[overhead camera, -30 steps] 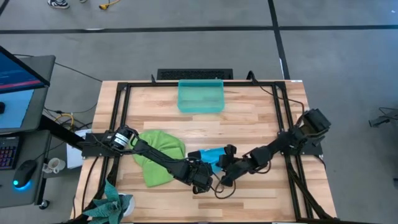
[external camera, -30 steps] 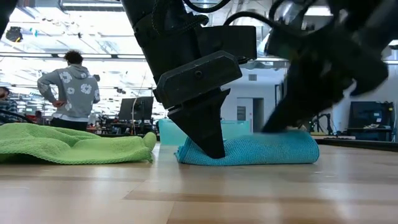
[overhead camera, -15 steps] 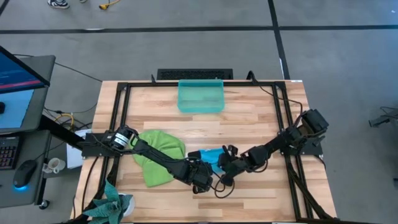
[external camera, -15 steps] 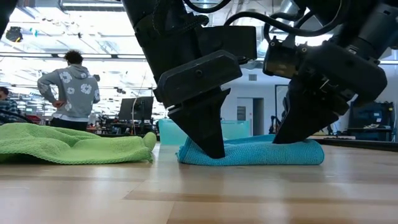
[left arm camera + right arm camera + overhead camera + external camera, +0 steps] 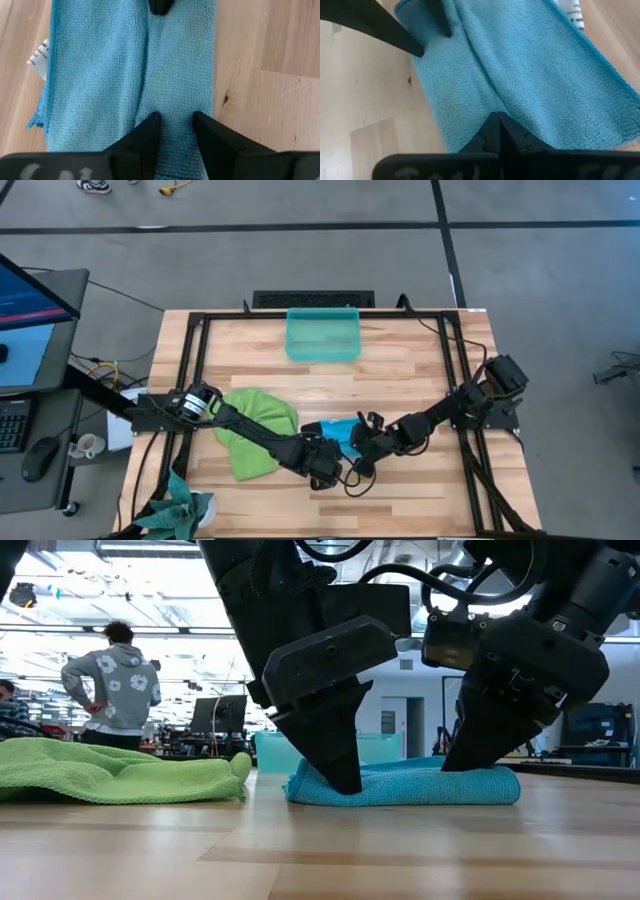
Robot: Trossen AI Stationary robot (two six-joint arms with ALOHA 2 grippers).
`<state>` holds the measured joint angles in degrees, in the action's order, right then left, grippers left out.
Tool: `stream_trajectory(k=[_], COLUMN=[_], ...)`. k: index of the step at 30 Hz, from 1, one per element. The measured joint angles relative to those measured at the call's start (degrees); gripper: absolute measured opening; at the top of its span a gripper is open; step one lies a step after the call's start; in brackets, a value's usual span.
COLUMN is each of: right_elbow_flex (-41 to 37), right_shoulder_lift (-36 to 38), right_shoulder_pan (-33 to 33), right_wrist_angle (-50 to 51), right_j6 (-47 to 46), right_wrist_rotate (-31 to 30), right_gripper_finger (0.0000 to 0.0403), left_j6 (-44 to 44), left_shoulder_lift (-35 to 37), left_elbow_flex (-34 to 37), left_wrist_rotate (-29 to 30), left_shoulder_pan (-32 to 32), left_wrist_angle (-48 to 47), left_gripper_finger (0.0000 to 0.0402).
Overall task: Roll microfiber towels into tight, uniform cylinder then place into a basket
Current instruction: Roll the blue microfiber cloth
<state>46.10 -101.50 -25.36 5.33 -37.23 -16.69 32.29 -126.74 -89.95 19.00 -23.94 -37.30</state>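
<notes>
- Near the table's middle, the blue towel (image 5: 340,429) lies as a low, flattened roll; both arms press on it, likely to keep the roll tight.
- The left end effector (image 5: 175,117) has its fingers parted, straddling a ridge of cloth at one end; the right end effector (image 5: 498,120) is closed, tips pushed into the other end.
- The green towel (image 5: 255,430) waits unrolled towards the left edge.
- The basket (image 5: 322,335) sits at the back edge, well apart.
</notes>
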Motion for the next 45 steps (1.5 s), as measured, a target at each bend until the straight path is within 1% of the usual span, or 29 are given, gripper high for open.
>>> stream_trajectory(k=[5, 7, 13, 17, 21, 24, 26, 29, 31, 34, 36, 39, 45], right_elbow_flex=[-0.37, -0.52, -0.56, -0.54, -0.47, -0.43, -0.36, -0.34, -0.29, 0.93, 2.12, 3.86, 7.46], right_shoulder_lift=[2.93, 4.00, 8.07, 12.38, 16.92, 18.25, 17.53, 14.33, 11.54, 7.23, 4.86, 1.36, -3.48], right_shoulder_pan=[-0.46, -0.96, -2.78, -5.27, -10.88, -16.57, -20.35, -24.82, -26.58, -27.39, -27.25, -26.36, -24.51], right_wrist_angle=[4.51, 6.68, 14.00, 17.94, 17.85, 14.95, 11.78, 6.63, 2.52, 0.30, 0.19, 0.25, 0.23], right_j6=[-0.11, -0.91, -3.24, -3.22, 3.92, 10.35, 14.99, 23.93, 31.83, 40.70, 42.99, 43.28, 43.28], right_wrist_rotate=[0.06, -0.96, -5.81, -11.18, -15.17, -17.32, -19.53, -22.66, -24.05, -25.06, -26.87, -29.83, -29.79], right_gripper_finger=[0.0015, 0.0014, 0.0017, 0.0015, 0.0017, 0.0021, 0.0021, 0.0019, 0.0018, 0.0018, 0.0023, 0.0035, 0.0077], left_j6=[0.95, 1.02, 0.85, 0.72, 0.55, -0.24, -1.43, -4.08, -6.12, -10.92, -14.84, -19.15, -20.45], left_shoulder_lift=[0.00, 0.00, 0.04, 0.04, 0.04, 0.04, 0.04, 0.04, 0.04, 0.07, 0.09, 0.08, 0.02], left_elbow_flex=[-0.02, -0.02, 0.00, 0.00, 0.00, 0.00, 0.00, 0.00, 0.00, 0.00, 0.00, 0.00, -0.26], left_wrist_rotate=[-0.17, -0.20, -0.77, -0.76, -0.76, -0.73, -0.74, -1.03, -1.41, -1.51, -1.66, -1.56, -0.78], left_shoulder_pan=[0.00, 0.00, -0.15, -0.15, -0.13, -0.13, -0.13, -0.16, -0.28, -1.01, -1.46, -1.57, -1.51], left_wrist_angle=[-0.23, -0.24, -0.81, -0.83, -0.84, -0.87, -0.87, -0.92, -0.98, -1.11, -0.97, -0.53, -0.48], left_gripper_finger=[0.0119, 0.0119, 0.0119, 0.0119, 0.0119, 0.0119, 0.0119, 0.0119, 0.0119, 0.0119, 0.0119, 0.0119, 0.0119])
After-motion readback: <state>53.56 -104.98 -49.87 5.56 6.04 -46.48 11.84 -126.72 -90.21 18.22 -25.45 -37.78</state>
